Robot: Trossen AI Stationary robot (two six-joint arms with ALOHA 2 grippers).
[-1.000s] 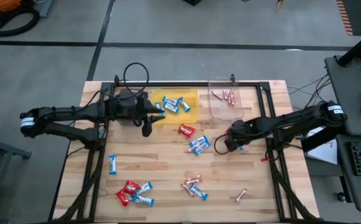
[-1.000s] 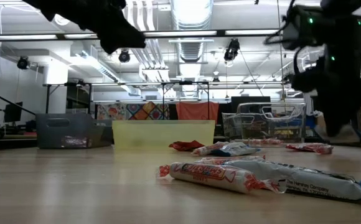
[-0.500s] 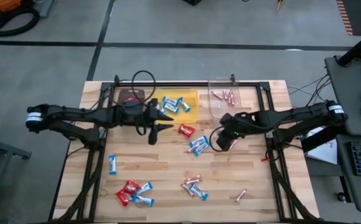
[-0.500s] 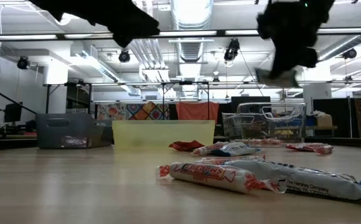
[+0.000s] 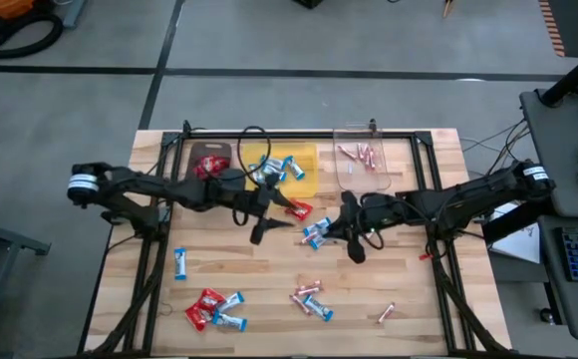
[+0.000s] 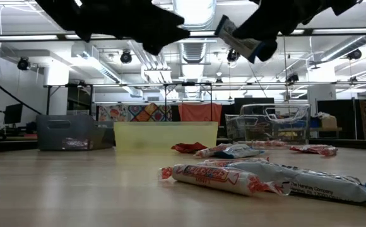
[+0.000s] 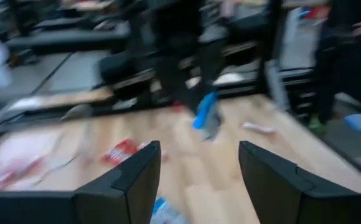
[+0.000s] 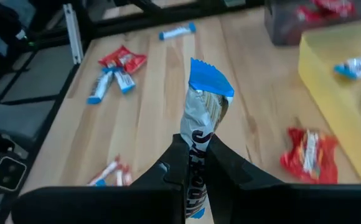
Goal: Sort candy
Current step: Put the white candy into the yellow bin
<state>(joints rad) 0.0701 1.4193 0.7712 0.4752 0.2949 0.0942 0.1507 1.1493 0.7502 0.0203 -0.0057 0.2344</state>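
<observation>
Looking straight down, you see a wooden table [image 5: 269, 269] with three bins along its far edge: a brown bin [image 5: 207, 160], a yellow bin [image 5: 304, 172] beside it, and a clear bin [image 5: 361, 178] beyond that. Take the yellow bin as your landmark.

Your right gripper [image 8: 195, 163] hangs above the table just in front of the yellow bin, toward the clear-bin side. Its fingers are pinched tight on a blue-and-white bar [image 8: 203, 124], which stands up between them with its blue end free. From table height, that bar [image 6: 236, 39] shows high in the air.

Your left gripper [image 7: 196, 165] hovers just in front of the yellow bin, toward the brown-bin side. Its fingers [image 7: 140, 171] stand wide apart with nothing between them.

Several blue-and-white bars [image 5: 281, 167] lie inside the yellow bin. A red packet [image 5: 298, 209] rests on the table just in front of it, with two more blue bars [image 5: 318, 234] beside that. Slim pink sticks [image 5: 362, 154] lie in the clear bin. More candy [image 5: 212, 309] is scattered well in front of the yellow bin, along the near edge of the table.
</observation>
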